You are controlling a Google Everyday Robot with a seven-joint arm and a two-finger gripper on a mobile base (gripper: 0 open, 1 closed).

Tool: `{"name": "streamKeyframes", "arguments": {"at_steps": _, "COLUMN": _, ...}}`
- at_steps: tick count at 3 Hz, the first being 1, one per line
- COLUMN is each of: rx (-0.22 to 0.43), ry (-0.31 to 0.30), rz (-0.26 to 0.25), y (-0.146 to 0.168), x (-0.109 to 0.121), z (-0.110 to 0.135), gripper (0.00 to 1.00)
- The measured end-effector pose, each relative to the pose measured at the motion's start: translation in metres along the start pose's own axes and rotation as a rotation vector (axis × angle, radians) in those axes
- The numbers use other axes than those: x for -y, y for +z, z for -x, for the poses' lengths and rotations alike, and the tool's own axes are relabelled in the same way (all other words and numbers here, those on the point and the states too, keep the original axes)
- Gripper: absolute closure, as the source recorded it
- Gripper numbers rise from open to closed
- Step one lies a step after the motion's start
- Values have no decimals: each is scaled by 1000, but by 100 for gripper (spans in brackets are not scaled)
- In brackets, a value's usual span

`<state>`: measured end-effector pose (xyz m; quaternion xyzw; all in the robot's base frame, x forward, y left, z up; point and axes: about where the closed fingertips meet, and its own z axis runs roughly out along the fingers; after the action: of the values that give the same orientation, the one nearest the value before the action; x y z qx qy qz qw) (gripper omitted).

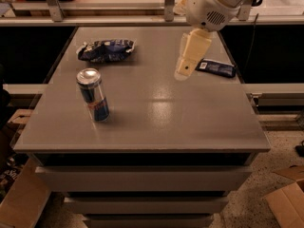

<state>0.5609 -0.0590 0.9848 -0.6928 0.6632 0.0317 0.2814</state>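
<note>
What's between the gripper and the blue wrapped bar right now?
Nothing: in the camera view, only bare tabletop separates the gripper, hovering over the table's right side, from the bar.

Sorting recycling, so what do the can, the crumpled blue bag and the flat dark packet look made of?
Can: metal, likely aluminium; shiny silver lid, printed blue wall. Blue bag: plastic or foil film; glossy creases. Dark packet: probably plastic wrapper; flat, faint sheen. The hand hangs beside it.
</note>
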Motion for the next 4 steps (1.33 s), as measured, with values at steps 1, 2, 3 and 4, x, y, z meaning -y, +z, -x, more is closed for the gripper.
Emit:
{"name": "streamKeyframes", "arguments": {"at_steps": 1, "rx": -20, "ry": 19, "rz": -20, "y": -4, "x": -2, "z": -11, "gripper": 0}}
{"name": "streamKeyframes", "arguments": {"at_steps": 2, "rx": -21, "ry": 45, "rz": -25, "y": 23, "x": -2, "z": -24, "gripper": 0}}
{"name": "streamKeyframes", "arguments": {"at_steps": 3, "rx": -4, "ry": 105, "rz": -61, "y": 51, "x": 5, "z": -39, "gripper": 0}}
{"name": "streamKeyframes", "arguments": {"at_steps": 4, "rx": 31, "ry": 147, "rz": -93, "y": 77, "x": 22, "z": -48, "gripper": 0}}
